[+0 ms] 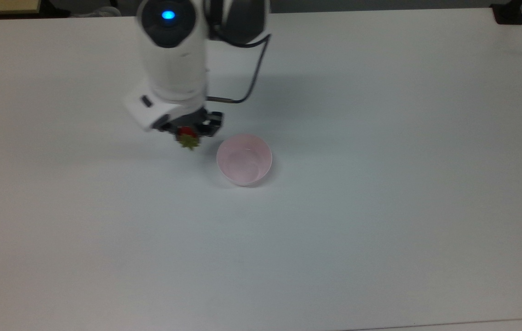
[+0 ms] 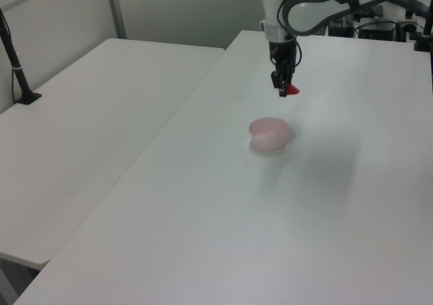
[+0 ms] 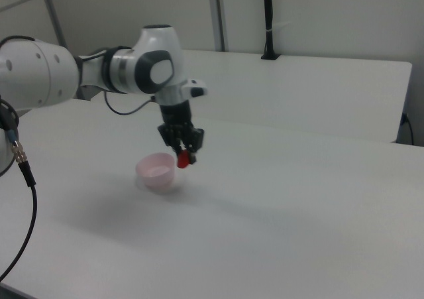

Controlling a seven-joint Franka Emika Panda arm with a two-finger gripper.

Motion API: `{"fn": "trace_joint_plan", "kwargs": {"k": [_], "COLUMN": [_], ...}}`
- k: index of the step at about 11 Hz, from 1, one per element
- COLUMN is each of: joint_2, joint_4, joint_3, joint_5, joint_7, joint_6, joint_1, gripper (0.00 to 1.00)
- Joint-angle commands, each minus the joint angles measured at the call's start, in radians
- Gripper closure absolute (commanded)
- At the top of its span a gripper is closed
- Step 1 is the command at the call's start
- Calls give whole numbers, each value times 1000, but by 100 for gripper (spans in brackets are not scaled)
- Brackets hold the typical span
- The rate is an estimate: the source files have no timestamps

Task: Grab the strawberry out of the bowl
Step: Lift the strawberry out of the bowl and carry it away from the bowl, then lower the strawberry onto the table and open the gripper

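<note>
While the arm hangs over the white table (image 1: 380,230), the gripper (image 1: 190,131) is seen clamped on the strawberry (image 1: 187,137), which is held in the air, clear of the tabletop. Seen from the top view, the fruit's green cap points toward the bottom of the picture, and the red body is pinched between the dark fingers (image 1: 212,124). To the top view's right of the fruit, the pink bowl (image 1: 244,159) is set on the table, apart from the gripper; nothing is noted inside it. From the left view, the strawberry (image 2: 290,88) is held above and behind the bowl (image 2: 270,132). From the right view, the strawberry (image 3: 182,159) is held just right of the bowl (image 3: 158,172), above rim level.
</note>
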Motion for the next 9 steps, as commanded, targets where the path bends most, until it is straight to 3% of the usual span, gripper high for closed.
{"fn": "trace_joint_plan", "kwargs": {"k": [1, 3, 5, 9], "joint_2": [18, 34, 14, -106], "joint_4": [-4, -7, -1, 4], "joint_3": [1, 1, 0, 16], "joint_5": [-76, -116, -116, -102], "joint_7": [-79, -87, -82, -77], "joint_6": [43, 71, 60, -22], "joint_1": [-125, -166, -178, -164], "gripper": [57, 52, 0, 0]}}
